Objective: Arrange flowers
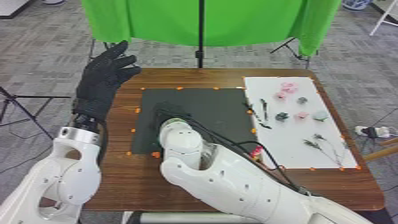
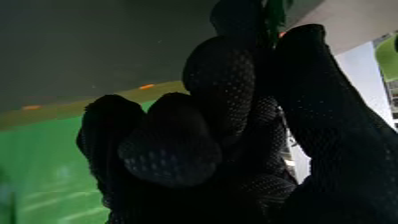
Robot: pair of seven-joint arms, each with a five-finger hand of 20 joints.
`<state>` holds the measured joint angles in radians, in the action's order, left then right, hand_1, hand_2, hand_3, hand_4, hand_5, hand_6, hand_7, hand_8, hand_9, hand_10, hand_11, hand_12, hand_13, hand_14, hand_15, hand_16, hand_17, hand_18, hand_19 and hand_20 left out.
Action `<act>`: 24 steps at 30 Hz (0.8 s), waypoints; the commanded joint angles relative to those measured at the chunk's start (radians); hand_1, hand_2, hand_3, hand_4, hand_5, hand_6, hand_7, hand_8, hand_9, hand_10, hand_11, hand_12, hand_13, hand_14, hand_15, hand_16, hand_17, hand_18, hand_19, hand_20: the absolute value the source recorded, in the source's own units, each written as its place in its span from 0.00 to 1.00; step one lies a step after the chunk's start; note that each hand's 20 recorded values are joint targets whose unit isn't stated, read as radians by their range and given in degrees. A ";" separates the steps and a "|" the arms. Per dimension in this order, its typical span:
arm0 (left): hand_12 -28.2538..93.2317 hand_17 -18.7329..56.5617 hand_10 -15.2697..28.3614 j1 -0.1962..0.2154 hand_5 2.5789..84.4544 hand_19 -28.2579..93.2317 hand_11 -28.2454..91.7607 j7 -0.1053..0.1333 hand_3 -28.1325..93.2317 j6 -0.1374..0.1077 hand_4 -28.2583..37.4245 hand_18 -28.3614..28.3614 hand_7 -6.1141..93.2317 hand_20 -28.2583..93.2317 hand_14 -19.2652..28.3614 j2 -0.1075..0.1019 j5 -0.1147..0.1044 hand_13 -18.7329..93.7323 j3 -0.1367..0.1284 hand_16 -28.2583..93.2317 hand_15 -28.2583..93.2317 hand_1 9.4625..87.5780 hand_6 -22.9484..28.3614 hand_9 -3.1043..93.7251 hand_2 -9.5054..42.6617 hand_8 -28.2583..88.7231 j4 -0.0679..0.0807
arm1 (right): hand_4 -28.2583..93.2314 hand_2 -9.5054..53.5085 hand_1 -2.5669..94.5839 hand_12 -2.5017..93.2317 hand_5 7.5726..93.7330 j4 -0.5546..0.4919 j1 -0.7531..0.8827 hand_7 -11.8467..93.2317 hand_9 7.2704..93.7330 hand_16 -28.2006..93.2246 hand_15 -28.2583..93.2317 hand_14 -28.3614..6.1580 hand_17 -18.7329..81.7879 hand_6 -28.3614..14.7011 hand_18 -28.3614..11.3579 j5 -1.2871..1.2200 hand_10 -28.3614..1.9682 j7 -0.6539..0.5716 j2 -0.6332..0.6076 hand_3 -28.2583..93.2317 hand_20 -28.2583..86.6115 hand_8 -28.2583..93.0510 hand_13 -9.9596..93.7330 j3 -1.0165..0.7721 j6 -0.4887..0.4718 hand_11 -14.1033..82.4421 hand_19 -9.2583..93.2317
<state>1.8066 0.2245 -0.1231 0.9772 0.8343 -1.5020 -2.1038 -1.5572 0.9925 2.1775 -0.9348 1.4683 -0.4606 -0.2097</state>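
My right hand [image 1: 169, 107] is over the dark board [image 1: 209, 97], much of it hidden behind the white wrist. In the right wrist view the fingers and thumb of the right hand [image 2: 222, 80] come together around a green stem [image 2: 277, 12], mostly hidden by the glove. On the white sheet [image 1: 275, 140] lie pink flowers [image 1: 289, 88], another pink bloom [image 1: 302, 115], green rosettes [image 1: 282, 116], dark stems [image 1: 264, 107] and thin sprigs [image 1: 318, 145]. My left hand [image 1: 102, 77] is raised at the table's left side, fingers extended, holding nothing.
A red-pink item [image 1: 257, 150] shows beside the right forearm, partly covered by cables. Orange tape marks edge the board and sheet on the brown table [image 1: 115, 175]. A green cloth [image 1: 151, 22] hangs beyond the far edge.
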 commanded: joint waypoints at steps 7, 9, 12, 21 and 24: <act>0.32 0.12 0.76 0.049 0.40 0.69 0.45 -0.032 0.87 0.003 0.04 0.96 0.20 0.32 0.91 0.026 0.007 0.37 -0.023 0.17 0.67 0.22 0.57 0.37 0.27 0.15 -0.014 | 0.00 0.08 0.44 0.26 0.90 -0.023 0.039 0.26 0.91 0.39 0.79 0.63 0.83 0.65 0.32 0.045 0.55 0.026 -0.003 0.74 0.64 0.13 0.96 -0.042 0.005 0.71 1.00; 0.32 0.12 0.76 0.087 0.40 0.69 0.45 -0.072 0.87 0.007 0.04 0.96 0.21 0.32 0.91 0.055 0.015 0.37 -0.056 0.17 0.67 0.22 0.57 0.37 0.28 0.15 -0.026 | 0.00 0.09 0.44 0.26 0.90 -0.057 0.108 0.26 0.91 0.39 0.79 0.63 0.82 0.64 0.32 0.074 0.55 0.063 0.016 0.73 0.64 0.13 0.96 -0.119 -0.042 0.71 1.00; 0.32 0.12 0.76 0.162 0.40 0.69 0.45 -0.085 0.87 -0.005 0.04 0.96 0.21 0.32 0.91 0.072 0.015 0.37 -0.114 0.17 0.67 0.22 0.57 0.37 0.28 0.15 -0.052 | 0.00 0.09 0.43 0.26 0.89 -0.123 0.146 0.26 0.91 0.39 0.79 0.62 0.82 0.64 0.31 0.103 0.55 0.109 -0.002 0.74 0.63 0.13 0.96 -0.174 -0.048 0.71 1.00; 0.32 0.12 0.76 0.343 0.40 0.69 0.45 -0.021 0.87 -0.048 0.04 0.96 0.21 0.32 0.91 0.081 -0.008 0.37 -0.213 0.17 0.67 0.22 0.57 0.37 0.28 0.15 -0.101 | 0.01 0.10 0.38 0.23 0.80 -0.370 0.173 0.27 0.86 0.37 0.76 0.54 0.74 0.60 0.27 -0.039 0.46 0.048 -0.270 0.79 0.51 0.13 0.89 -0.314 -0.002 0.64 1.00; 0.32 0.12 0.75 0.376 0.39 0.69 0.45 0.006 0.87 -0.065 0.03 0.96 0.21 0.32 0.91 0.079 -0.024 0.37 -0.220 0.17 0.67 0.21 0.57 0.37 0.28 0.15 -0.103 | 0.02 0.11 0.38 0.23 0.79 -0.435 0.219 0.27 0.85 0.37 0.75 0.52 0.73 0.59 0.27 -0.063 0.45 0.021 -0.368 0.79 0.50 0.13 0.88 -0.379 0.019 0.62 1.00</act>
<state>2.0809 0.2024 -0.1451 1.0541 0.8373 -1.6984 -2.2022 -1.8877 1.1679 2.1188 -0.8602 1.3702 -0.6942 -0.2285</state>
